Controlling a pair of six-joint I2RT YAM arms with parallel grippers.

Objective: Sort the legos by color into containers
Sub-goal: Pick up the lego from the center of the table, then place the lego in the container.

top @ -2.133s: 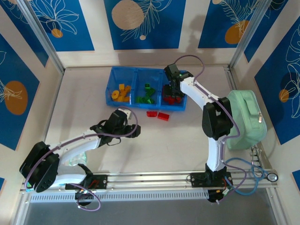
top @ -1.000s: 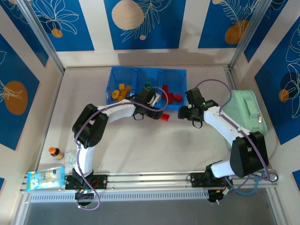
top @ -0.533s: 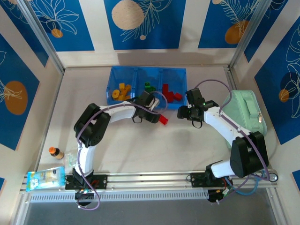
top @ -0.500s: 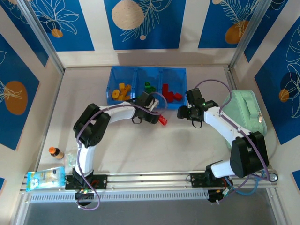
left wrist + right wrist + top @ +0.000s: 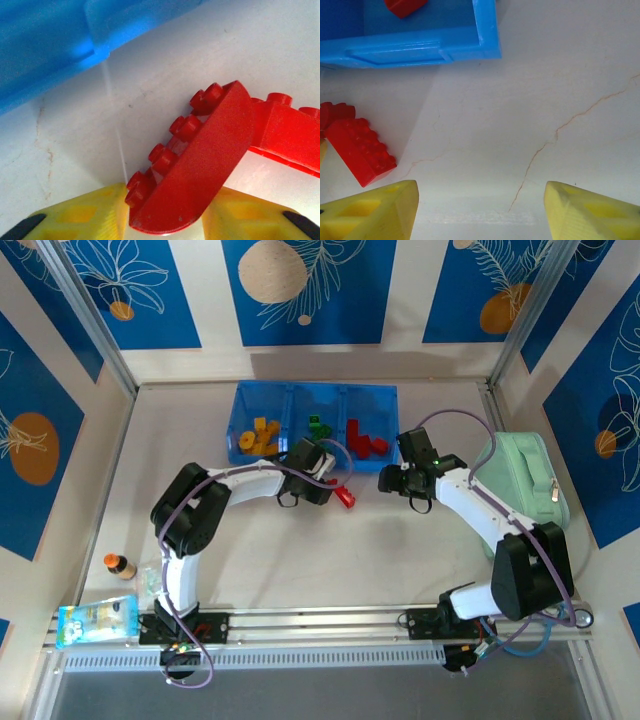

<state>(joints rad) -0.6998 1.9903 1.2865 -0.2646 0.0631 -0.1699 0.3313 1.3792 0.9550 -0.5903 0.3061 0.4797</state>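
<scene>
One pale bench (image 5: pixel 330 570) carried everything. At the upper centre of the top view sat the blue tray (image 5: pixel 236 430), its compartments holding yellow-orange legos (image 5: pixel 262 437), green legos (image 5: pixel 318 427) and red legos (image 5: pixel 365 440) from left to right. Both arms reached toward the patch of bench just below the tray's right end.

We saw the right gripper (image 5: pixel 479 202) hanging there with its jaws wide and nothing between them, the tray's corner at the upper left of its wrist view. The left gripper (image 5: pixel 338 490) was low over the bench. Its jaws were drawn narrow against the two sides of a curved red brick (image 5: pixel 200 155), which stood tilted with its studs toward the upper left of the left wrist view. A second red brick (image 5: pixel 290 132) lay touching it at the right edge, outside the tray.

We judged the step in hand to be the pick-up of the curved brick. Next, we reckoned, the left arm would need to lift it clear of its neighbour, carry it over the low wall and release it in the red compartment (image 5: pixel 385 412). The second brick would then remain to be sorted.
</scene>
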